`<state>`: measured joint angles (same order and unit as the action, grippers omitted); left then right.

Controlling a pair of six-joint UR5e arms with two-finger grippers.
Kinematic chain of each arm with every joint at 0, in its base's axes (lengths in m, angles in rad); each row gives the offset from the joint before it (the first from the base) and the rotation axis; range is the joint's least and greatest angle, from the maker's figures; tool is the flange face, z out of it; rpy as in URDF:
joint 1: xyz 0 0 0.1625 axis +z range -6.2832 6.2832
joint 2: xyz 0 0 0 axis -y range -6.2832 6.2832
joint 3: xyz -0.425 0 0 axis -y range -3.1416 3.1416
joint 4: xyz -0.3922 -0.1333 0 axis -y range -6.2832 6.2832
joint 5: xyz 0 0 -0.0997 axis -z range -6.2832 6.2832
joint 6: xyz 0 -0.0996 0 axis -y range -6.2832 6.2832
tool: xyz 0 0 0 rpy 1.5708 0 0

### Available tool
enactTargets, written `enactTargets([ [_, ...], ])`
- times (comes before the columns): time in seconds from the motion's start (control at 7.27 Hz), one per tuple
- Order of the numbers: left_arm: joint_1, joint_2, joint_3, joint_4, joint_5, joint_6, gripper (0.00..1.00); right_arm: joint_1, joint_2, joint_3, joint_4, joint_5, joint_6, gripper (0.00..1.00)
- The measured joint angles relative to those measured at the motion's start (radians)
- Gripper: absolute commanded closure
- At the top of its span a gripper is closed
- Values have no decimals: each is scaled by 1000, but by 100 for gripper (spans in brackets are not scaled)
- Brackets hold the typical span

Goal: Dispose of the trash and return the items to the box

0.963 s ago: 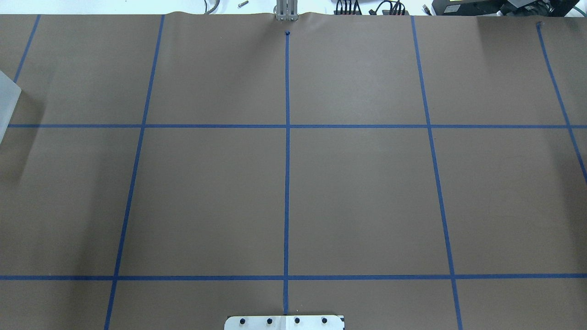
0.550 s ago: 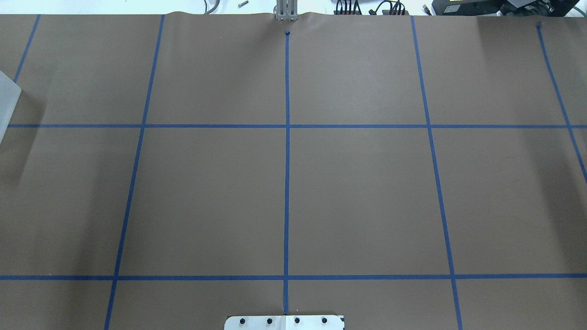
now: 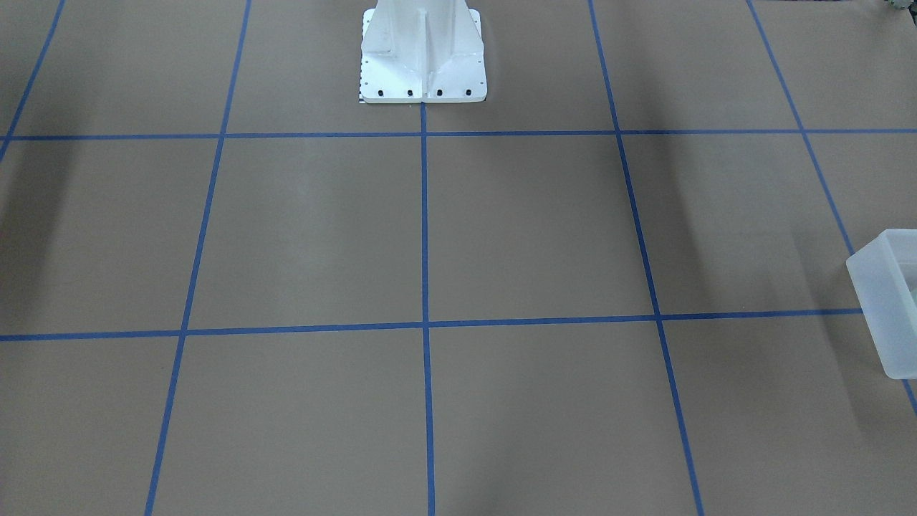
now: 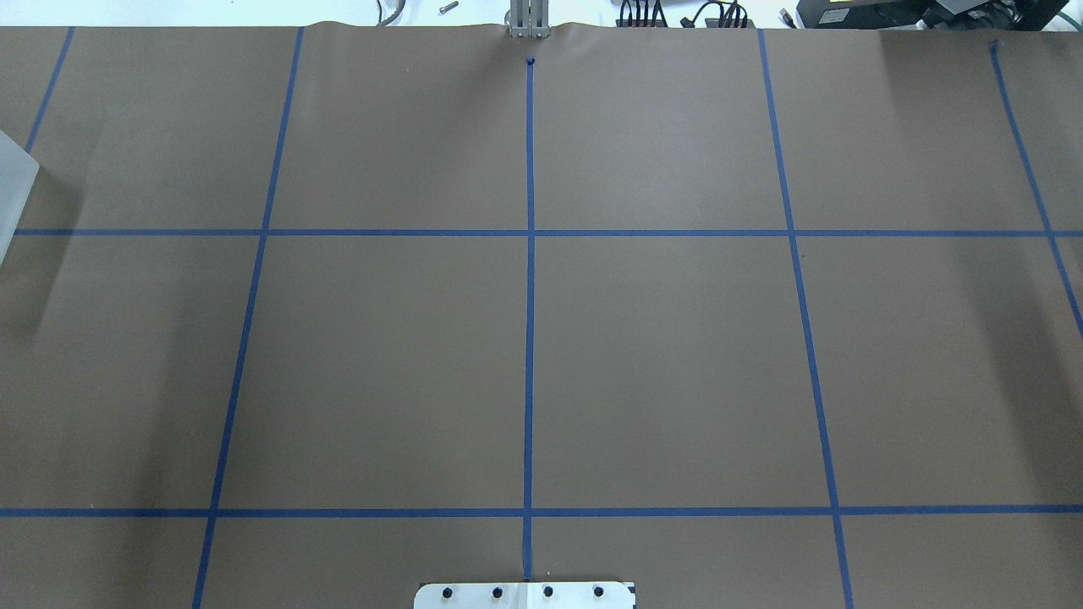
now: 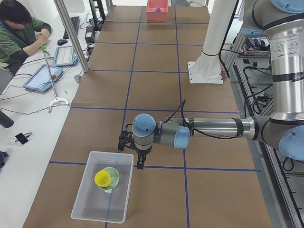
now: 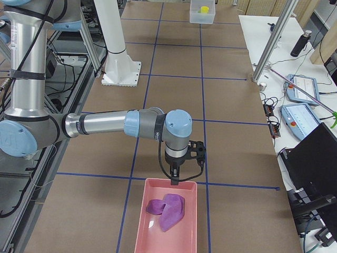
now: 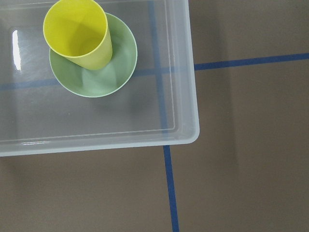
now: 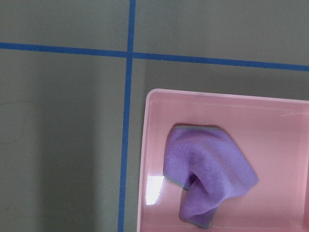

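The yellow cup (image 7: 77, 31) stands in the mint-green bowl (image 7: 104, 79) inside the frosted box (image 7: 183, 72). In the exterior left view the cup (image 5: 103, 178) and bowl (image 5: 114, 173) sit in the box (image 5: 90, 209) at the table's near end. My left gripper (image 5: 140, 166) hangs just beyond the box's far rim; I cannot tell if it is open or shut. My right gripper (image 6: 175, 181) hangs over the edge of a pink tray (image 6: 147, 237); I cannot tell its state either. Both are out of the overhead view.
The pink tray (image 8: 154, 159) holds a crumpled purple cloth (image 8: 207, 169). The white pedestal base (image 3: 423, 64) stands at the robot's side of the table. A corner of the box (image 3: 885, 301) shows at the front view's right edge. An operator (image 5: 19, 28) sits at a side desk.
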<state>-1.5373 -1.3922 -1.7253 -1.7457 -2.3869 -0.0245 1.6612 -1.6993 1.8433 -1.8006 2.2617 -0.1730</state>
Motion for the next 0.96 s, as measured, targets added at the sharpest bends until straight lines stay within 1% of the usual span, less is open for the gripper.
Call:
enactTargets([
  [0.14,0,0,0,0,0,0,1,0,-8,7,10,17,-7,0],
  [0.55,0,0,1,0,0,0,1,0,-15,19,70,14,-10,0],
  [0.96,0,-1,1,0,0,0,1,-1,-19,23,80,13,-9,0],
])
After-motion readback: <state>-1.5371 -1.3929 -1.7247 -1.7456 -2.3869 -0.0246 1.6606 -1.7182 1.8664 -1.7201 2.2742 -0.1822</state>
